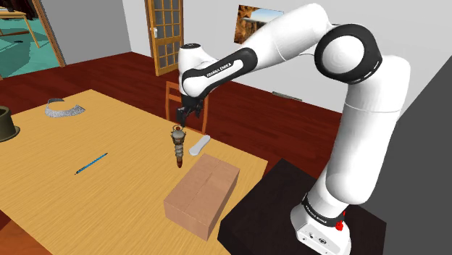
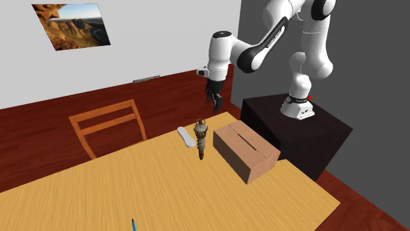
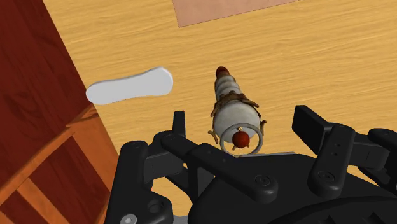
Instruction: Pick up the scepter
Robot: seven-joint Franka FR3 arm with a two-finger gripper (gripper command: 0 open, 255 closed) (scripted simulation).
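As wrist view shows, parted jaws overhang scepter point(image 3: 236, 114).

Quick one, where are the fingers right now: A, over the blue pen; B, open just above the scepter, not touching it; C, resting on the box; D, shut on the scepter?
B: in the wrist view the fingers stand apart with the upright scepter between them, untouched, and the shoulder view puts them just above its top.
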